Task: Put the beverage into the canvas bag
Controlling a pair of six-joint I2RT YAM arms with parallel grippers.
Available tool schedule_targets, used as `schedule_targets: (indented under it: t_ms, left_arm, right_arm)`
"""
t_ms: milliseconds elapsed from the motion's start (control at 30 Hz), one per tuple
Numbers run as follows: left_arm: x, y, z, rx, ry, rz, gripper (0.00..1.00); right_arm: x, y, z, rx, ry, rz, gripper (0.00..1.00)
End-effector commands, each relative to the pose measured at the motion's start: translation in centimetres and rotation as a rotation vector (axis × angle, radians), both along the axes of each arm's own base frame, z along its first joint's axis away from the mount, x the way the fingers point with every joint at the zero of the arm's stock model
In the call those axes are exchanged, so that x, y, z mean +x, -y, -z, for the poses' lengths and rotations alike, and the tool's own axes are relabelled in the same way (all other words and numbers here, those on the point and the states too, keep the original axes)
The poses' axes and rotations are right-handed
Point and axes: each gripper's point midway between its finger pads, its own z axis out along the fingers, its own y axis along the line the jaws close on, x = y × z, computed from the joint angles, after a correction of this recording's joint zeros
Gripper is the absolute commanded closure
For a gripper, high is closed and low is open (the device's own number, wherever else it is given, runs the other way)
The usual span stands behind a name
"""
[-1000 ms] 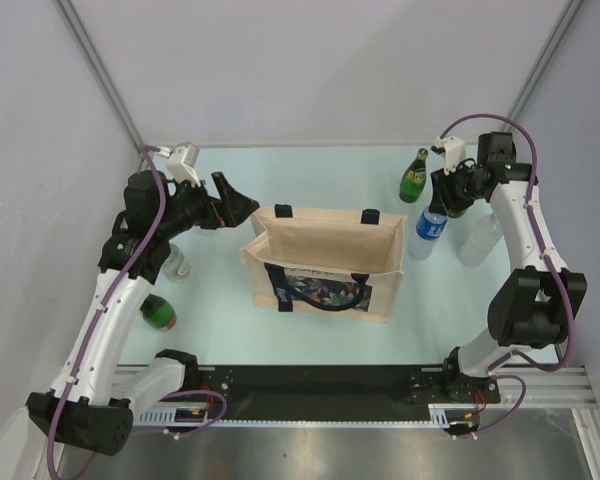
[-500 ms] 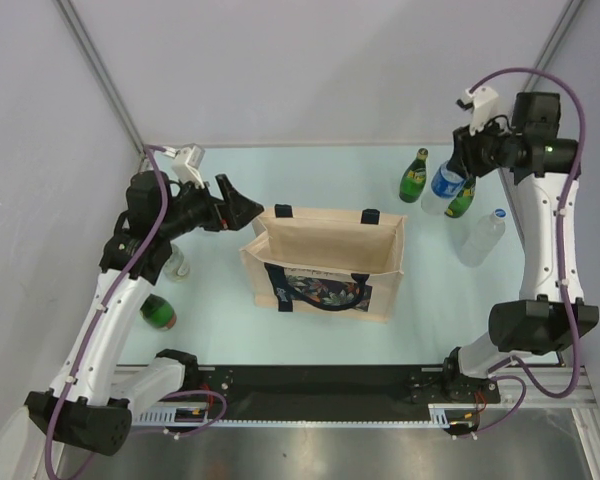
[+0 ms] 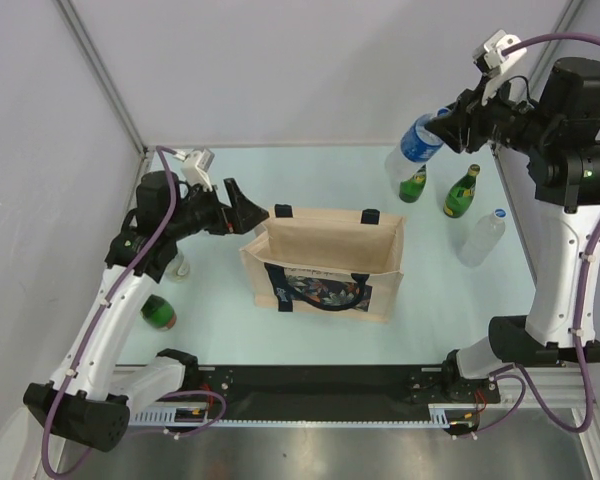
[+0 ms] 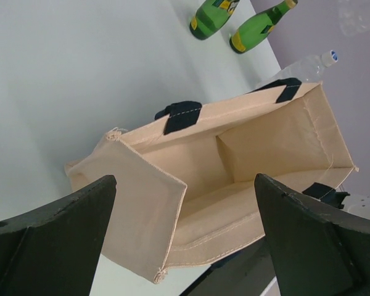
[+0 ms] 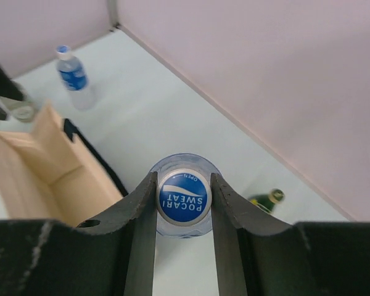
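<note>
Left gripper (image 3: 248,205): fingers spread wide and holding nothing. It sits just off the bag's left end, and the wrist view looks down into the mouth. Can't tell if it touches the cloth.
Canvas bag (image 3: 325,245): upright mid-table (image 3: 310,170), mouth open upward and nothing visible inside. Long axis runs left-right.
Pocari Sweat bottle (image 3: 412,148): in the air over the far right of the table, above two green glass bottles (image 3: 413,185). Its long axis slants from the cap at upper right to the base at lower left.
Right gripper (image 3: 452,120): fingers clamped on the bottle's neck, with the cap showing between them in the wrist view.
Key relation: the bag mouth lies left of the bottle and nearer the arm bases, well apart from it. The base already points roughly that way.
Nearer arm: the left is closer to the bag, but the right has the load. I judge the carry is the right arm's job.
</note>
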Motion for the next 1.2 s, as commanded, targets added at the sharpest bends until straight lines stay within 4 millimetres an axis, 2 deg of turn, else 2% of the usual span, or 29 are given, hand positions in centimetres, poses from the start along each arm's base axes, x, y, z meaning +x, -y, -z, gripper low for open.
schedule_targets:
  t_ms: [0,133,267,433,567,800,1000,1033,1100,1133,1167]
  left_arm:
    - [-0.3,-0.2,0.2,0.037,0.004,-0.003,0.0]
    - [-0.9,-0.1,1.0,0.059,-0.015,0.016,0.0]
    - [-1.5,0.4,1.9,0.074,-0.036,0.045,0.0]
    - [-2.3,0.7,3.1,0.114,-0.06,0.062,0.0]
    - [-2.4,0.2,4.0,0.155,-0.074,0.034,0.0]
    - [-2.8,0.7,5.6,0.2,-0.106,0.063,0.08]
    - [-3.0,1.1,6.2,0.21,-0.114,0.089,0.18]
    - [-3.0,1.0,6.5,0.214,-0.122,0.089,0.19]
    - [-3.0,1.0,6.8,0.221,-0.127,0.092,0.27]
    - [-3.0,1.0,7.1,0.224,-0.134,0.096,0.31]
    - [-3.1,1.0,7.3,0.226,-0.139,0.097,0.42]
  right_arm:
    - [-4.0,-3.7,-6.1,0.105,0.164,-0.183,1.0]
    - [-5.4,-5.9,-5.1,0.131,0.104,-0.281,1.0]
    - [-6.1,-8.4,-2.9,0.1,0.054,-0.368,1.0]
    - [-6.8,-10.5,-1.4,0.087,0.006,-0.445,1.0]
    - [-7.1,-12.2,1.6,0.041,-0.054,-0.487,1.0]
    - [-6.4,-14.0,8.5,-0.107,-0.151,-0.521,1.0]
    - [-5.3,-13.6,13.9,-0.23,-0.196,-0.508,1.0]
    - [-5.2,-13.4,15.9,-0.27,-0.215,-0.516,1.0]
    - [-4.9,-12.9,17.9,-0.308,-0.232,-0.504,1.0]
    - [-5.2,-12.5,19.8,-0.339,-0.252,-0.511,1.0]
    - [-5.0,-12.5,20.3,-0.35,-0.241,-0.509,1.0]
